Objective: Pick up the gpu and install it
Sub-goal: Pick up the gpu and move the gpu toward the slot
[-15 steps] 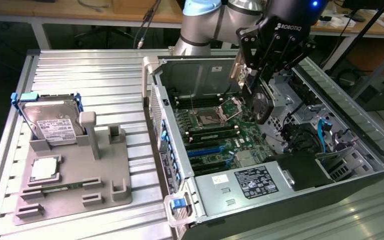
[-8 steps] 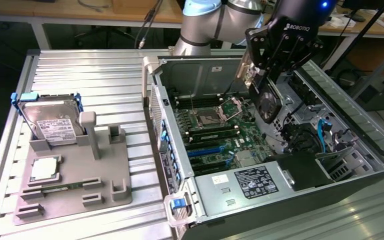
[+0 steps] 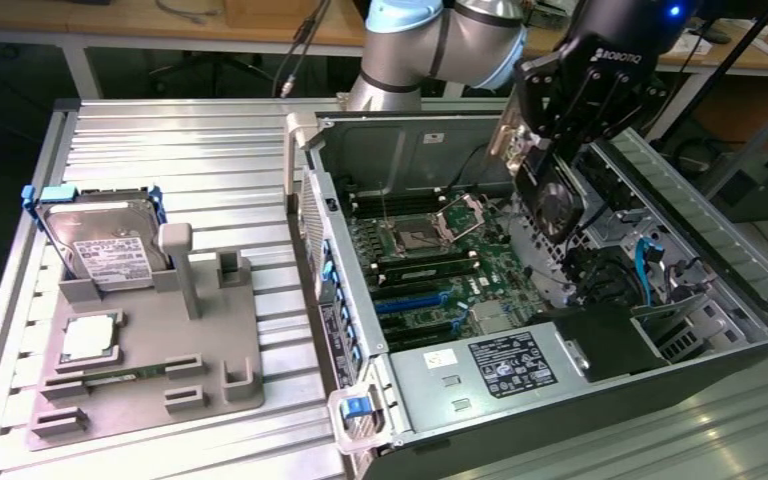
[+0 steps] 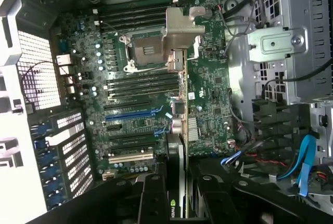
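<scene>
The gpu [image 3: 556, 203], a thin black card with a round fan on its face, hangs tilted above the open computer case [image 3: 357, 300]. My gripper [image 3: 548, 150] is shut on its upper part, over the case's side toward the exterior view's right. In the wrist view the gpu [image 4: 179, 109] appears edge-on, its silver bracket [image 4: 183, 24] at the far end, and my gripper [image 4: 179, 200] clamps it between two black fingers [image 4: 151, 198]. Below it lies the green motherboard [image 4: 208, 94] with a blue expansion slot [image 4: 132, 114].
On the exterior view's left, a grey fixture [image 3: 211, 350] carries a silver hard drive with blue handles [image 3: 101, 240] and a square silver chip [image 3: 91, 338]. Inside the case are a power supply [image 3: 504, 365], blue cables [image 3: 647, 265] and a metal drive cage [image 4: 291, 42].
</scene>
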